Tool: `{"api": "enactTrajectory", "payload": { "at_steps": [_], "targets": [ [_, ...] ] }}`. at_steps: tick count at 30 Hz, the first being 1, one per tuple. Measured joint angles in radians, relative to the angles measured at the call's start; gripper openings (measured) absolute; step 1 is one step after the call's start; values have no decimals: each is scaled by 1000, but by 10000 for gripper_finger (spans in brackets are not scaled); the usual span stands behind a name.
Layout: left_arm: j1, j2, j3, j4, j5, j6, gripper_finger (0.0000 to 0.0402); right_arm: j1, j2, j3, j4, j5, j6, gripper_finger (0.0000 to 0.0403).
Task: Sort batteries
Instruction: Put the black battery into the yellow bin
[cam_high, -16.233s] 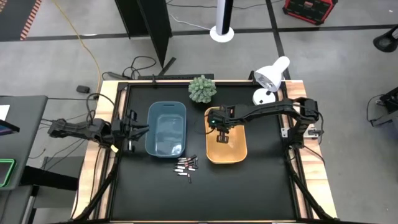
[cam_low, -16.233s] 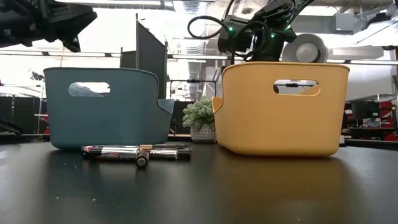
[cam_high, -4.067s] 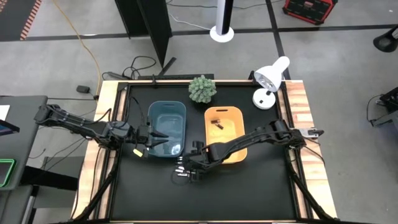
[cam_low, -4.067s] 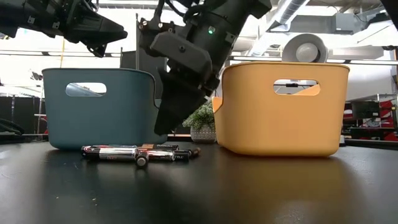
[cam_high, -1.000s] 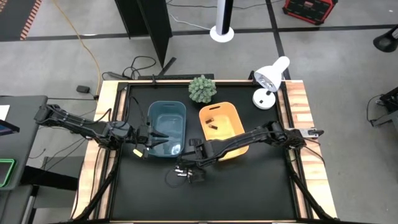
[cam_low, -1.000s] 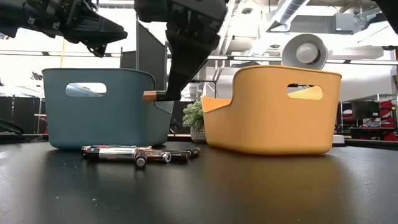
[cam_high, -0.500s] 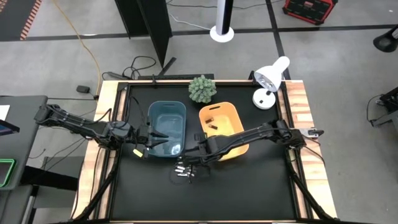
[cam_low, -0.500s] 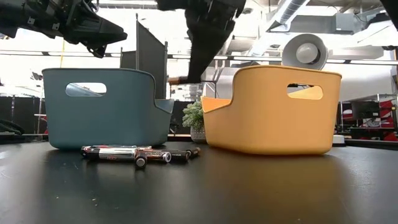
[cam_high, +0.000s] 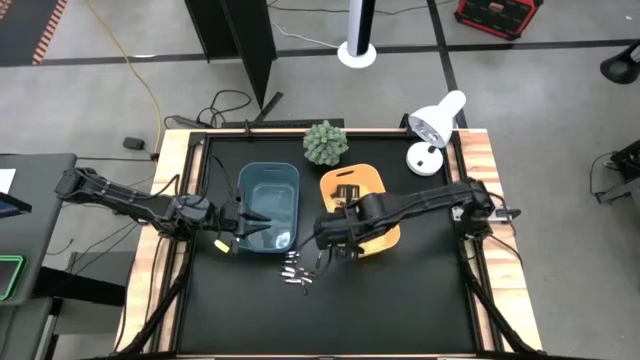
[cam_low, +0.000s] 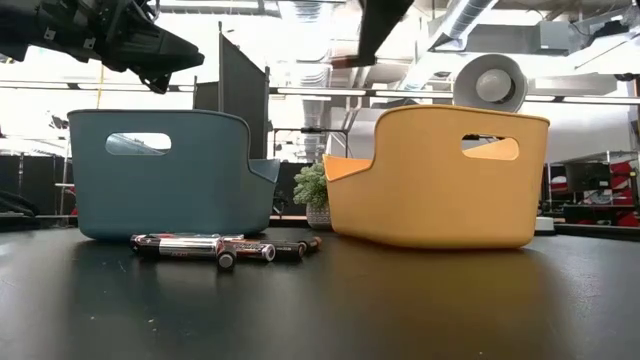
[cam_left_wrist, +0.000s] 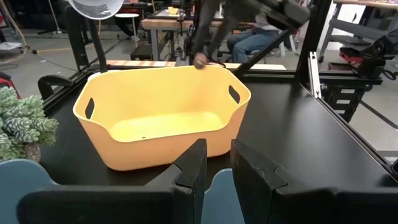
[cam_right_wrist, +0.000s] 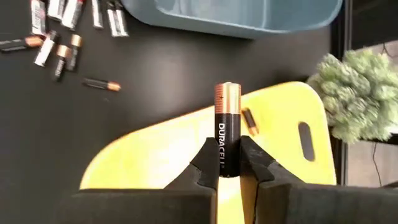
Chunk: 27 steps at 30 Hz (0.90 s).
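the right gripper (cam_right_wrist: 227, 163) is pinching a black battery with a copper end (cam_right_wrist: 227, 127) between its two fingers, the battery standing straight out past the fingertips. in the high view this gripper (cam_high: 331, 240) hangs at the near corner of the yellow bin (cam_high: 382, 235), over its rim. directly beneath the held battery lies the yellow bin's floor (cam_right_wrist: 168, 155), and just past the copper tip another battery (cam_right_wrist: 249, 121) lies inside that bin. farther out from the gripper, across bare black table (cam_right_wrist: 155, 81), a lone battery (cam_right_wrist: 101, 84) lies by itself, and beyond it the loose batteries (cam_right_wrist: 59, 28) lie scattered in a cluster. in the high view that cluster (cam_high: 299, 271) sits just on the near side of the gripper, between the fronts of the two bins. beside the gripper, away from the yellow bin, stands the blue bin (cam_high: 268, 207). beyond the yellow bin are a small green plant (cam_high: 325, 143) and a white lamp (cam_high: 436, 125).

the left gripper (cam_high: 244, 222) hovers over the blue bin's side, well apart from the right one. its fingers (cam_left_wrist: 194, 167) stand with a narrow gap between them and nothing in it, pointing toward the yellow bin (cam_left_wrist: 163, 115). in the low view the cluster (cam_low: 220, 246) lies on the table in front of the blue bin (cam_low: 165, 172).
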Motion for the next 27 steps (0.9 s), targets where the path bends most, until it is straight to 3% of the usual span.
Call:
{"api": "enactTrajectory", "payload": {
  "at_steps": [6,10,15,20,27],
  "targets": [
    [0,0,0,0,0,0,71,-68,-101,-153,24,3,-6,37],
    [0,0,0,0,0,-1,71,-135,-213,-352,192,-14,-58,37],
    [0,0,0,0,0,-2,71,-230,-308,-575,399,-130,-158,37],
    [0,0,0,3,0,0,71,-313,-297,-691,532,-249,-261,38],
    [0,0,0,3,0,0,71,-407,-184,-720,587,-351,-337,38]
  ]
}}
